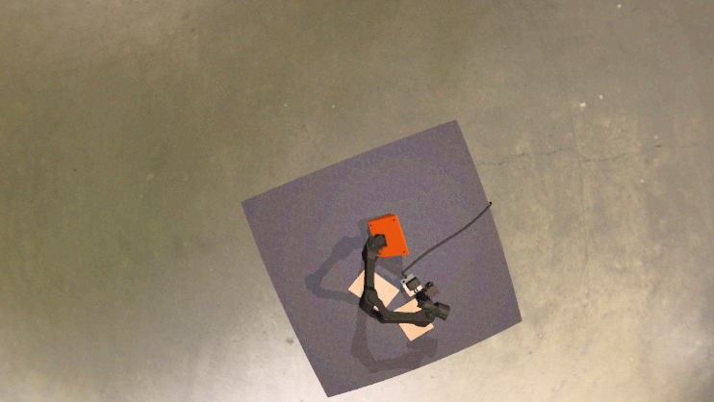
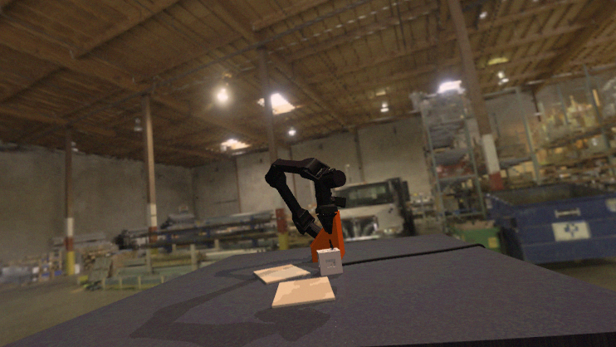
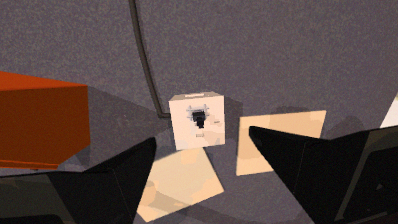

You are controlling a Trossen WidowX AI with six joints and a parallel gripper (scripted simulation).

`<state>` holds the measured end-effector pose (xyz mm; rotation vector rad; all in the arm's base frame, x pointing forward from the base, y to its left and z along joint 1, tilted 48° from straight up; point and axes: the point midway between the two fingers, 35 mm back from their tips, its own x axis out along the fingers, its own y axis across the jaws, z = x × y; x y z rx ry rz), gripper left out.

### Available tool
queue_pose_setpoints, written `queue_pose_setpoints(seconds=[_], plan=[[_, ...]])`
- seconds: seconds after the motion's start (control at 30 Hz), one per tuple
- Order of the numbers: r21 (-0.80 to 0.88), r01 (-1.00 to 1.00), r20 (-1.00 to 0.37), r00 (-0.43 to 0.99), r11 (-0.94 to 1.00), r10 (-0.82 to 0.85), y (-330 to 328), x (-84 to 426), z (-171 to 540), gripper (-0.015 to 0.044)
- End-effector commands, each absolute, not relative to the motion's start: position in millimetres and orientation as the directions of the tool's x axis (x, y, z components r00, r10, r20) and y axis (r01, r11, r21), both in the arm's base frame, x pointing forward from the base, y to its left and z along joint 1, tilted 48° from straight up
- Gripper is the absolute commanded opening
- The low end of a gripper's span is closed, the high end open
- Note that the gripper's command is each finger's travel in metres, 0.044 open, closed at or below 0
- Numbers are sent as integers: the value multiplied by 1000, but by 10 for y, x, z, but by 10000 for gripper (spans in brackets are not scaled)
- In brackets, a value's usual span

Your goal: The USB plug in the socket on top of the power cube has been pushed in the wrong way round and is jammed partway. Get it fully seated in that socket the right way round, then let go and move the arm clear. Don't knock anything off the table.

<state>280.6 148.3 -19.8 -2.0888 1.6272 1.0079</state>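
The pale power cube stands upright on the dark table. A small black USB plug sticks up from its top, with light metal prongs of a socket around it in the wrist view. How deep the plug sits and which way round it is cannot be told. My gripper is open and empty, pointing down above the cube. In the wrist view its fingertips lie wide on either side, nearer the camera than the cube. In the top view the arm partly covers the cube and hides the plug.
Two flat tan boards lie beside the cube: one board and another board. A black cable runs from the cube's side to the table edge. The orange arm mount is close by.
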Motion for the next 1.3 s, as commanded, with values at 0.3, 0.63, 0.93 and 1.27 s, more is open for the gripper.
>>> queue_pose_setpoints(seconds=[0.3, 0.63, 0.93, 1.27], plan=[[182, -931, -681, 113, -317, -724, 1409, 2818, -270, 440], [182, -931, -681, 113, -317, -724, 1337, 2830, -340, 440], [182, -931, -680, 113, -316, -724, 1272, 2840, -400, 440], [180, -933, -684, 109, -311, -722, 1280, 2835, -395, 282]])
